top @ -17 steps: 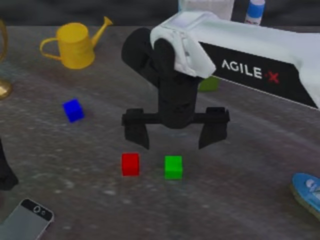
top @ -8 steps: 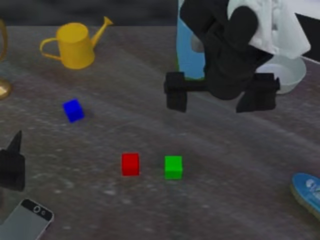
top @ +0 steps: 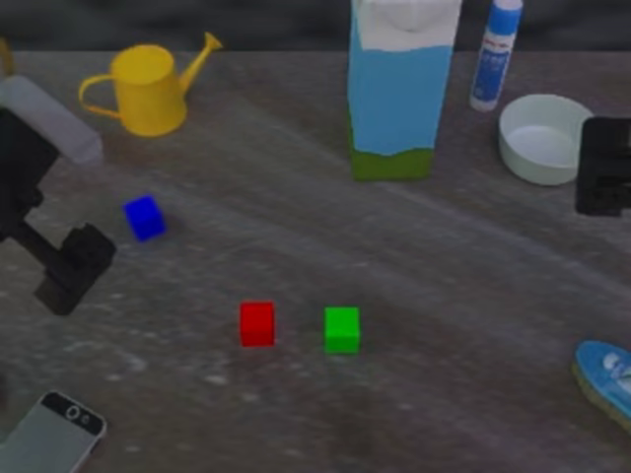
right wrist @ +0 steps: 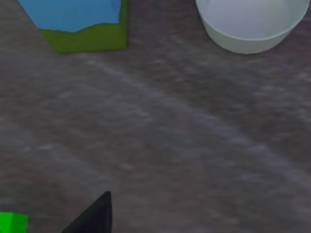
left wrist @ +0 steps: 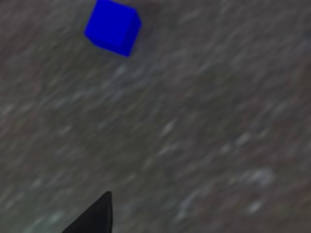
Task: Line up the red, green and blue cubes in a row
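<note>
- The left gripper (top: 74, 266) hangs low at the table's left side, just beside the blue cube (top: 144, 217), apparently lining up on it; whether its fingers are spread cannot be told.
- That cube sits skewed and well apart from its partners, so it looks to be the piece left to place.
- The red cube (top: 257, 323) and green cube (top: 342, 329) stand level, near each other, centre-front.
- The right gripper (top: 603, 168) sits at the right edge beside the white bowl (top: 542, 138), clear of the row.

Left gripper (top: 74, 258) at table's left; right gripper (top: 603, 168) at right edge.
</note>
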{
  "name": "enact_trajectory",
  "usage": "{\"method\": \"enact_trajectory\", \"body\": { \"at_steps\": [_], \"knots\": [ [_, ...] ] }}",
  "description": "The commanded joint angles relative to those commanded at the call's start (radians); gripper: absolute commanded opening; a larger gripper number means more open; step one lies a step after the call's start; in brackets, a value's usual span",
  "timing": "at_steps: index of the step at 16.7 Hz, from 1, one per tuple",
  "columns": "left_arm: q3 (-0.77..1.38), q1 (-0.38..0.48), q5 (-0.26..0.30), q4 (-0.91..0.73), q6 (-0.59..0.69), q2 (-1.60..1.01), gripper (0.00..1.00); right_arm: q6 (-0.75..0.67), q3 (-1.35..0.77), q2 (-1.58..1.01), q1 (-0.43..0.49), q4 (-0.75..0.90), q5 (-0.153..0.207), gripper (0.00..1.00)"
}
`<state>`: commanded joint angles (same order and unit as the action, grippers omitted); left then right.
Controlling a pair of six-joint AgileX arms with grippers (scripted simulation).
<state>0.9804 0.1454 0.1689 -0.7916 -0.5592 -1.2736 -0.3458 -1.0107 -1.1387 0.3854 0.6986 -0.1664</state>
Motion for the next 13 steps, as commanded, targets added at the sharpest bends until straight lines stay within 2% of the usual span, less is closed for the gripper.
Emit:
{"method": "enact_trajectory", "body": {
  "at_steps": [3,6,13],
  "knots": [
    [0.253,0.023,-0.005,-0.163,-0.114,-0.318,1.00,0.107,0.281,0.318,-0.106,-0.150,0.005,1.00],
    [0.488,0.037,-0.027,-0.289,-0.204,-0.581,1.00,0.195,0.527,0.593,-0.196,-0.293,0.027,1.00],
    [0.916,0.035,-0.123,-0.421,-0.319,-0.999,1.00,0.321,0.917,1.008,-0.338,-0.597,0.125,1.00]
  ]
}}
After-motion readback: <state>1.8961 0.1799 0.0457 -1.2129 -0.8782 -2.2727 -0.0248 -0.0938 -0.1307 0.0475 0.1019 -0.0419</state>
